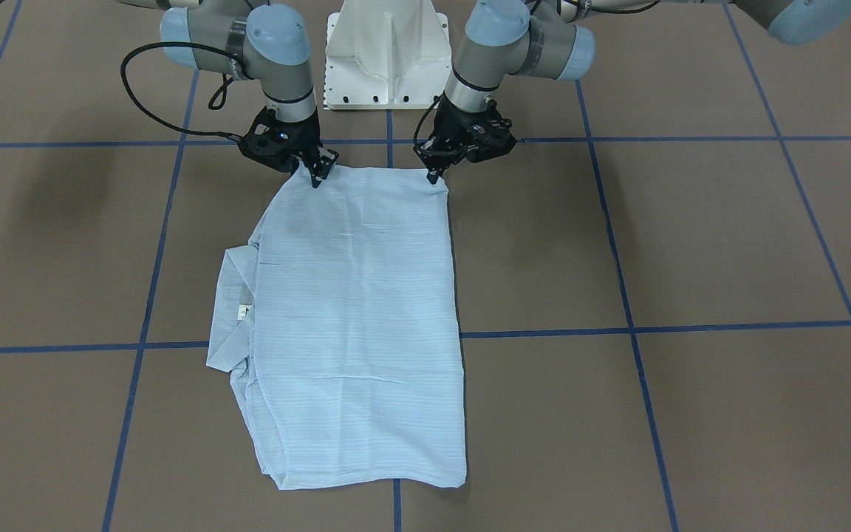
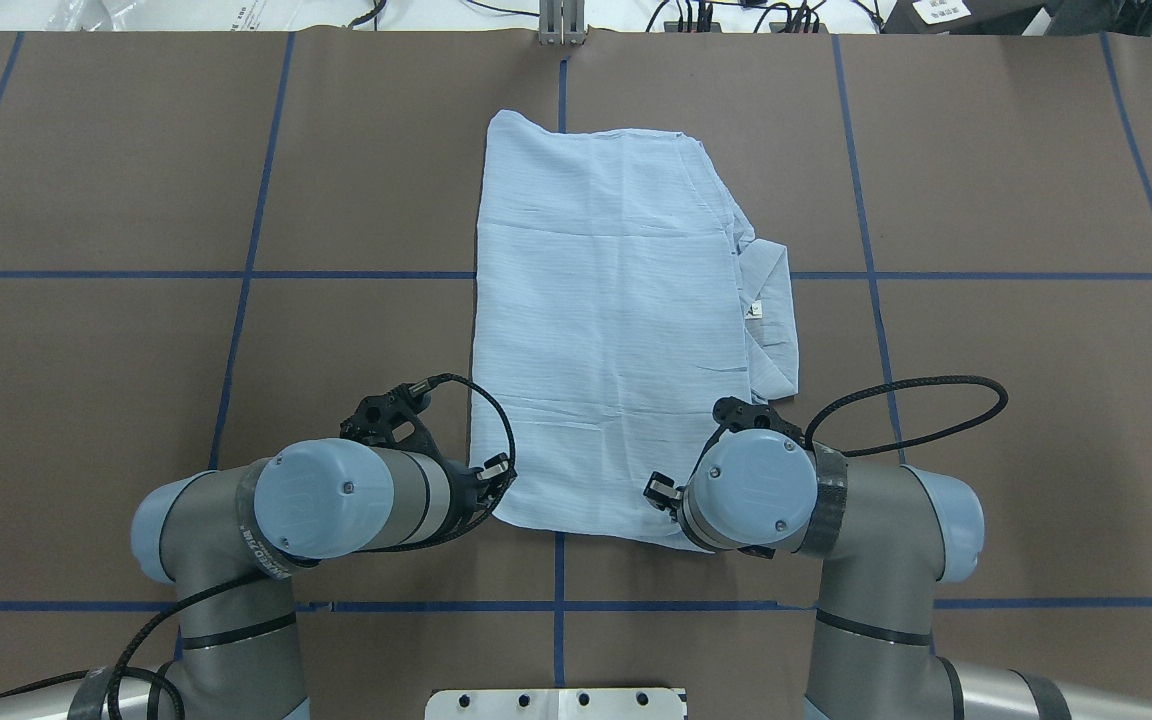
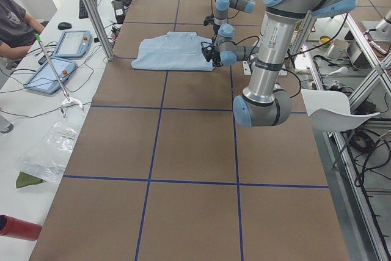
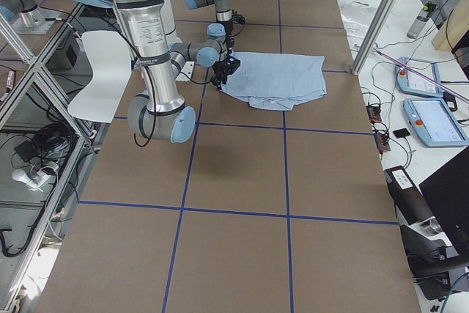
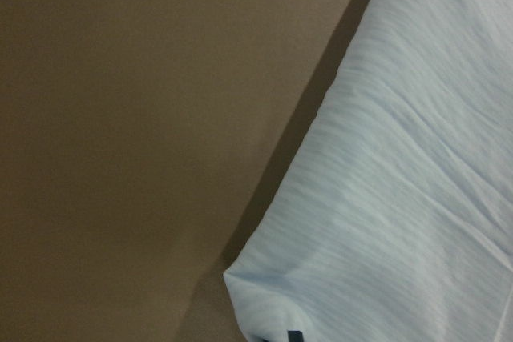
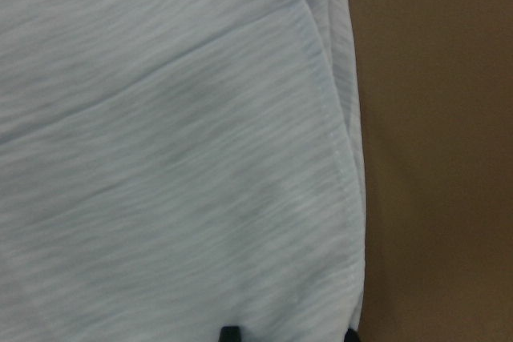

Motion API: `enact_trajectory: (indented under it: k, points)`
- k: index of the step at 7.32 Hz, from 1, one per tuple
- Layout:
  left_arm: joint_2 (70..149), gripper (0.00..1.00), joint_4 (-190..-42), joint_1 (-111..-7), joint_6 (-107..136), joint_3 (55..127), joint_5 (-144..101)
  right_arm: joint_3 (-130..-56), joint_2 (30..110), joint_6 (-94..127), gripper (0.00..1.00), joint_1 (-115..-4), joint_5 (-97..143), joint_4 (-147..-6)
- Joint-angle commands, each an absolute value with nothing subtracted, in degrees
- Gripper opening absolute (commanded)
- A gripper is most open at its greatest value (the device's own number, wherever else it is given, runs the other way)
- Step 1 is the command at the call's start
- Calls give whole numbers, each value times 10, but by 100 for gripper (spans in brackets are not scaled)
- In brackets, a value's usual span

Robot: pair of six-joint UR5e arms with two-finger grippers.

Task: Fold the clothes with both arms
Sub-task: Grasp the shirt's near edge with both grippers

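Since the shirt lies folded long on the surface, the right gripper, spread over one near corner, and the left gripper at the other, its fingers shut, seem placed to lift that edge.

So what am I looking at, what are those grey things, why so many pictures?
Those are the robot's left arm and right arm, each ending in a two-finger gripper. Six cameras show one moment: one faces the robot, one looks over its shoulders, two watch from the ends of the table, one rides on each wrist. On the table lies a pale blue striped shirt, partly folded. The left gripper and right gripper sit at its two corners nearest the robot; nothing is lifted; a pinch isn't clear.
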State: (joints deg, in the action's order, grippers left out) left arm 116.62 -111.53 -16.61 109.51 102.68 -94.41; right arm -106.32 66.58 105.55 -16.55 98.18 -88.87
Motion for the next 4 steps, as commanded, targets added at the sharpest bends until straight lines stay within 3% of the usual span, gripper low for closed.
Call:
enact_trajectory:
  k: [1, 3, 4]
  points:
    - [1166, 0, -1115, -166, 1095, 1027, -944, -1064, 664, 1056, 14, -166, 982, -889]
    - [1166, 0, -1115, -166, 1094, 1027, -944, -1064, 662, 1056, 0, -172, 987, -889]
    - [1166, 0, -1115, -166, 1094, 1027, -944, -1065, 662, 1056, 0, -176, 993, -889]
